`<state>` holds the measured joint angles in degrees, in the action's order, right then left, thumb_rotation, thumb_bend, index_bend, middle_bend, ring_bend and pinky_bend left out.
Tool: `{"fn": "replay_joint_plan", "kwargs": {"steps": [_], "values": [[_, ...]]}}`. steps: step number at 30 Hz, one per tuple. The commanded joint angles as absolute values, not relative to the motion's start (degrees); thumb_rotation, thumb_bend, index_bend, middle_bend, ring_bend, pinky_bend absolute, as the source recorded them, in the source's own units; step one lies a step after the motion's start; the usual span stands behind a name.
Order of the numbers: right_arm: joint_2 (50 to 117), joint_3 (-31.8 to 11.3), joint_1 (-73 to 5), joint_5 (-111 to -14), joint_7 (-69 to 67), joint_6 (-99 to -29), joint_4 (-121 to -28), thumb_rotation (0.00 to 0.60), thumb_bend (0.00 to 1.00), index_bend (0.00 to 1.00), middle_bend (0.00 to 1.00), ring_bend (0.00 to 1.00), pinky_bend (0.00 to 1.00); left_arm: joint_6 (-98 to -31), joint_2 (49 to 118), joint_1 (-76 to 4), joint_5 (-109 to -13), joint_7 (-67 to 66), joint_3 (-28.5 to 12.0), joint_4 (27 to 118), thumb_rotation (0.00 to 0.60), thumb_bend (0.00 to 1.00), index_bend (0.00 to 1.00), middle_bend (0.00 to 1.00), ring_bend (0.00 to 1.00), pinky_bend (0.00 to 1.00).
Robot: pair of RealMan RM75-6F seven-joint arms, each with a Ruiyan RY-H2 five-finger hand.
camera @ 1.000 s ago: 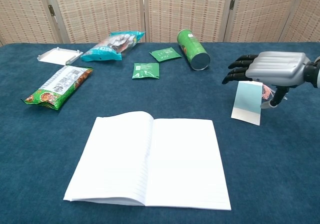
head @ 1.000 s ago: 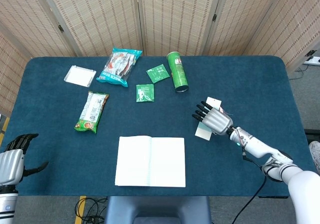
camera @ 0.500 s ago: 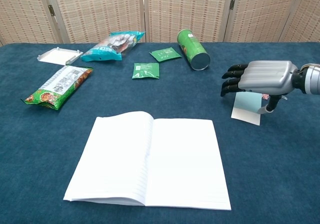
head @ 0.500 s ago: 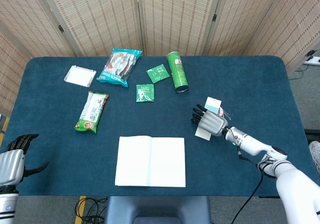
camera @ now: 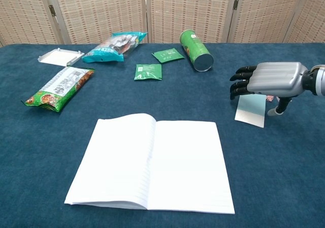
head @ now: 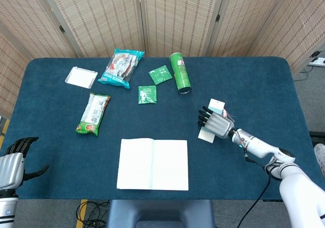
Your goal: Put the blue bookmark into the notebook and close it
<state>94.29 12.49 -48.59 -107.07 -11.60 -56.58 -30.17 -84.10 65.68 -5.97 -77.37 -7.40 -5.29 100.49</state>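
Blue felt table (head: 254, 80), wicker screens (head: 172, 14) behind; right hand (camera: 271, 79) spread, holding nothing.

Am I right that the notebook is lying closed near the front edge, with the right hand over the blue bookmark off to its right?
Not quite: the notebook lies open, both white pages showing, as the chest view makes plain. The rest holds: it sits near the front edge, and the right hand is over the blue bookmark off to its right.
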Motion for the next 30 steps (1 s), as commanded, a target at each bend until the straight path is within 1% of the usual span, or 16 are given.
{"fn": "replay_joint_plan", "kwargs": {"steps": [1,4,9,17,30], "values": [[94.4,12.8,-48.7,-107.1,-11.5,-56.3,-30.0,0.6,0.13,0.21,0.15,0.03,0.08,-84.1,65.7,-6.0,-77.4,-7.4,-5.3,100.4,0.6,0.17,0.22,0.23,0.17,0.23],[94.6,13.2,-48.8,-107.2,-11.4,-55.9,-29.9,0.6,0.14,0.23,0.15,0.03,0.08,-84.1,65.8,-5.9,-77.4,-7.4,-5.3,100.4,0.6,0.17,0.22,0.23,0.17,0.23],[94.7,13.6,-49.0,-107.1,-11.3,-55.8,-29.7,0.6,0.18,0.28,0.15,0.03,0.08,-84.0,65.9,-5.9,-77.3,-7.4,-5.3,100.3,0.6,0.17,0.22,0.23,0.17,0.23],[95.2,13.9,-48.7,-106.6,-11.2,-55.8,-29.0,0.6,0.19,0.32,0.15,0.03,0.08,-84.0,66.0,-5.9,-77.4,-7.5,-5.3,100.2,0.6,0.17,0.22,0.23,0.17,0.23],[96.4,13.6,-47.9,-105.9,-12.3,-58.4,-26.6,0.6,0.26,0.39,0.17,0.03,0.08,-84.2,65.8,-5.8,-77.4,-7.4,-5.4,100.4,0.6,0.17,0.22,0.23,0.17,0.23]]}}
